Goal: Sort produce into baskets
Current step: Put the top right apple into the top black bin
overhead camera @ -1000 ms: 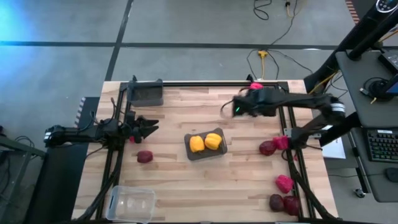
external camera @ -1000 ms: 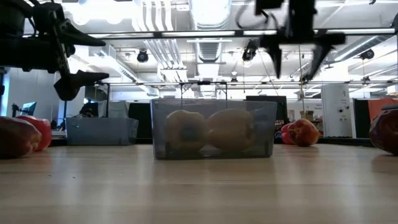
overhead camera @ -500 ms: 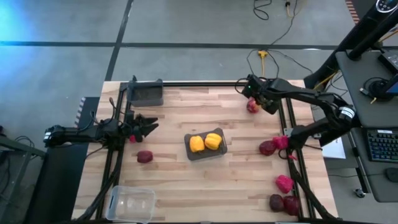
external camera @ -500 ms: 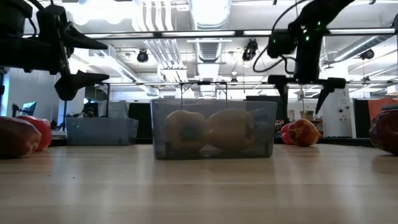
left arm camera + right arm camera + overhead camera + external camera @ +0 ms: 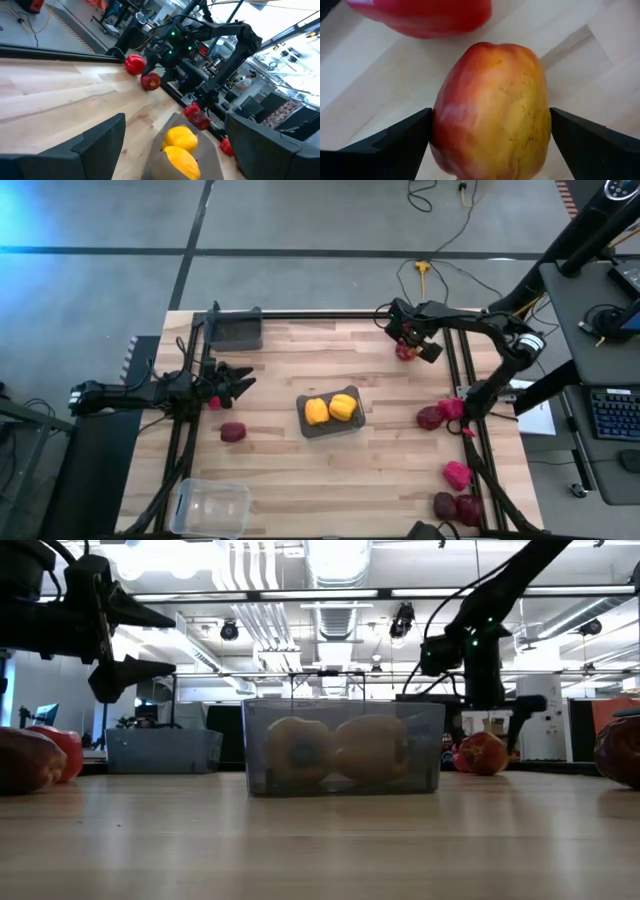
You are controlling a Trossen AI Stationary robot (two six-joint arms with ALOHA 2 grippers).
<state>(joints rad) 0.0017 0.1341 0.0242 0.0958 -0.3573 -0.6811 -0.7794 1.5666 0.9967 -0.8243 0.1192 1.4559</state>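
Note:
My right gripper (image 5: 490,150) is open and low over a red-yellow apple (image 5: 492,107) near the table's far right corner. Its fingers stand on either side of the apple, which rests on the table (image 5: 405,353). A red pepper (image 5: 422,15) lies just beyond it. My left gripper (image 5: 243,386) is open and empty, held above the table's left side. A dark grey basket (image 5: 352,426) at the table's middle holds two yellow peppers (image 5: 330,409). A second dark grey basket (image 5: 236,330) stands at the far left, and a clear one (image 5: 210,508) at the near left.
A dark-red apple (image 5: 233,432) lies near the left arm, with a red fruit (image 5: 212,403) beside the arm's frame. Several red peppers and apples lie along the right edge (image 5: 430,418) (image 5: 457,475) (image 5: 458,507). Metal frame rails run along both sides.
My right gripper has moved a short way near the far right corner. It has turned to point down and has come down around the red-yellow apple, staying open. The apple has not moved.

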